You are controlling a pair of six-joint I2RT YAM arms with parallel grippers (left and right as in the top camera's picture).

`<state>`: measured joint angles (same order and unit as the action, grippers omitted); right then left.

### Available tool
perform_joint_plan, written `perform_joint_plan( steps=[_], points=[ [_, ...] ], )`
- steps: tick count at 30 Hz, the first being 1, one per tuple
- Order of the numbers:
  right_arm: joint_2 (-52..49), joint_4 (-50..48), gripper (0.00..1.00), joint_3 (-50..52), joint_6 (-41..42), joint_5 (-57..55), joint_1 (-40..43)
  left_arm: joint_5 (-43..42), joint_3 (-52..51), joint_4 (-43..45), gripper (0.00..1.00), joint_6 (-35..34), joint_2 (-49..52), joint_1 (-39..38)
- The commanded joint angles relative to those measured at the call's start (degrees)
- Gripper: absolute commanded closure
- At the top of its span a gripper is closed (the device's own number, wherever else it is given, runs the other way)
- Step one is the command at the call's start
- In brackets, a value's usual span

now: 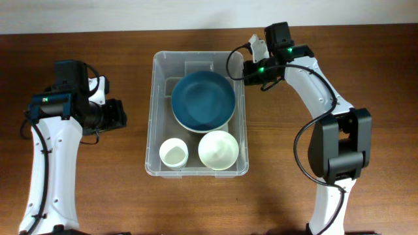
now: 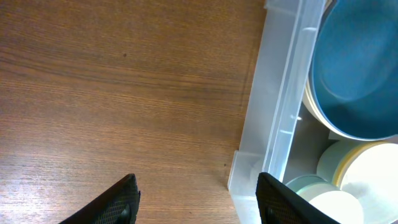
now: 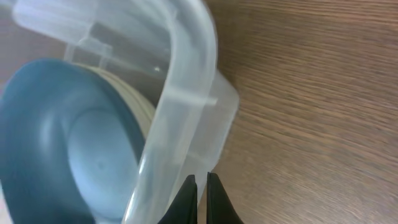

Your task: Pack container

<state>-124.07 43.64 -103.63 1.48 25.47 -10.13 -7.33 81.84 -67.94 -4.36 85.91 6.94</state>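
The clear plastic container (image 1: 151, 117) stands mid-table. It holds a large blue bowl (image 1: 202, 99) on a cream plate, a small white bowl (image 1: 174, 153) and a larger white bowl (image 1: 218, 150). My left gripper (image 1: 121, 112) is open and empty over bare wood left of the container; in the left wrist view (image 2: 199, 199) its right finger overlaps the container's rim (image 2: 280, 106). My right gripper (image 1: 247, 70) is at the container's far right rim. In the right wrist view its fingers (image 3: 200, 196) are shut, tips against the container's outer wall (image 3: 186, 106), beside the blue bowl (image 3: 68, 149).
The table is dark wood (image 1: 85, 189). The right arm's base (image 1: 289, 234) stands to the right of the container, and the left arm (image 1: 52, 163) runs down the left side.
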Motion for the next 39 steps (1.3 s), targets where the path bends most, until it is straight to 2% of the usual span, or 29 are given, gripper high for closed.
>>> perform_joint_plan(
  steps=[1,8,9,10,12,13,16,17,18,19,22,25,27,31,36,39],
  points=[
    [0.0,-0.2,0.96,-1.3,-4.5,7.9,0.0,-1.0,-0.2,0.0,0.38,-0.5,0.4,0.3],
    [0.0,-0.4,0.94,-1.3,-5.5,11.1,2.1,-0.8,-0.2,0.1,0.37,-0.5,0.4,0.3],
    [0.0,-0.4,0.88,-1.3,-5.4,9.9,2.5,-0.7,-0.2,0.2,0.37,-0.5,0.4,0.3],
    [0.0,-0.4,0.76,-1.3,-2.7,6.0,3.3,-0.3,-0.2,0.5,0.37,-0.5,0.4,0.3],
    [0.3,0.2,0.66,-1.5,1.9,-2.6,4.8,0.7,-0.2,2.6,0.37,1.3,0.4,0.3],
    [1.0,1.7,0.56,-2.3,3.1,-8.2,6.0,3.0,-0.2,5.9,0.30,1.5,0.4,0.3],
    [2.3,5.4,0.47,-4.8,3.7,-17.3,7.5,6.7,-0.2,12.3,0.14,4.0,0.7,0.3],
    [2.8,6.8,0.43,-6.0,3.7,-20.6,7.8,8.0,-0.2,14.6,0.02,4.3,1.0,0.3],
    [3.3,7.6,0.29,-6.8,3.7,-22.6,8.0,9.2,-0.2,16.6,0.01,4.3,1.3,0.3],
    [3.8,7.9,0.01,-7.3,3.7,-24.3,8.2,10.4,-0.2,18.6,0.01,4.2,1.7,0.3],
    [4.3,6.3,0.01,-7.9,3.7,-26.6,8.7,10.8,-0.2,22.6,0.00,4.2,3.0,0.3],
    [4.3,5.9,0.01,-8.0,3.2,-29.7,9.3,10.8,-0.2,22.5,0.00,4.2,3.4,0.3],
    [4.9,7.7,0.01,-8.1,-0.1,-29.7,10.0,10.6,-0.2,24.7,0.00,4.2,3.4,0.3],
    [8.1,12.0,0.01,-8.3,0.7,-29.4,11.0,9.9,-0.2,24.0,0.00,4.1,3.3,0.3],
    [18.0,17.7,0.01,-8.0,3.8,-29.2,13.1,8.2,-0.3,18.1,0.00,4.0,1.4,0.2],
    [24.7,18.5,0.01,-6.2,4.0,-28.8,13.5,8.2,-2.3,17.7,0.00,4.4,-2.9,-0.4]
  ],
)
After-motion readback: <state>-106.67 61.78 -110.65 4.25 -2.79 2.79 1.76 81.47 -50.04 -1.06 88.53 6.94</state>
